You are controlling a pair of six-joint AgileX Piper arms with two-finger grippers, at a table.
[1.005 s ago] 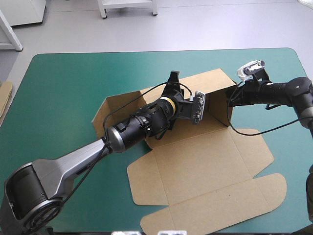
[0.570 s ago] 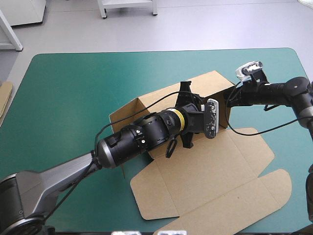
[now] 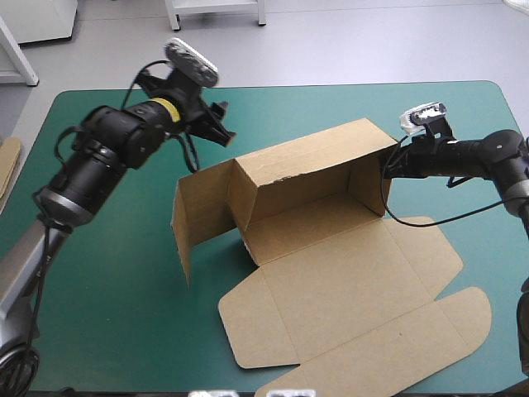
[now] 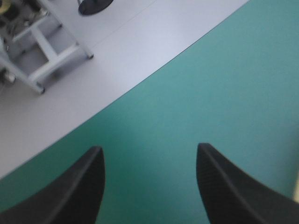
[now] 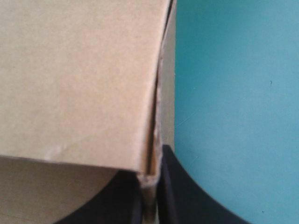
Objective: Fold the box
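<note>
The brown box (image 3: 306, 169) stands mid-table with its back and side walls raised, a left flap (image 3: 194, 207) swung outward and the lid (image 3: 355, 289) flat toward the front. My right gripper (image 3: 387, 165) pinches the top corner of the right wall. In the right wrist view the board edge (image 5: 150, 154) runs down between the fingers of the right gripper (image 5: 149, 191), which are all but shut. My left gripper (image 3: 225, 122) hangs open above the cover, behind and left of the box. The left wrist view shows my left gripper (image 4: 147, 151) holding nothing, over bare teal-green cover (image 4: 224, 93).
A strip of more brown board (image 3: 8, 161) shows at the table's left edge. The table's far edge (image 4: 140, 86) runs just ahead of the left gripper. Teal-green cover (image 3: 107, 289) lies bare to the left of the box.
My left arm has pulled out of the box and swung up and away to the far left. The left flap now stands outward. The right gripper has kept its hold.
</note>
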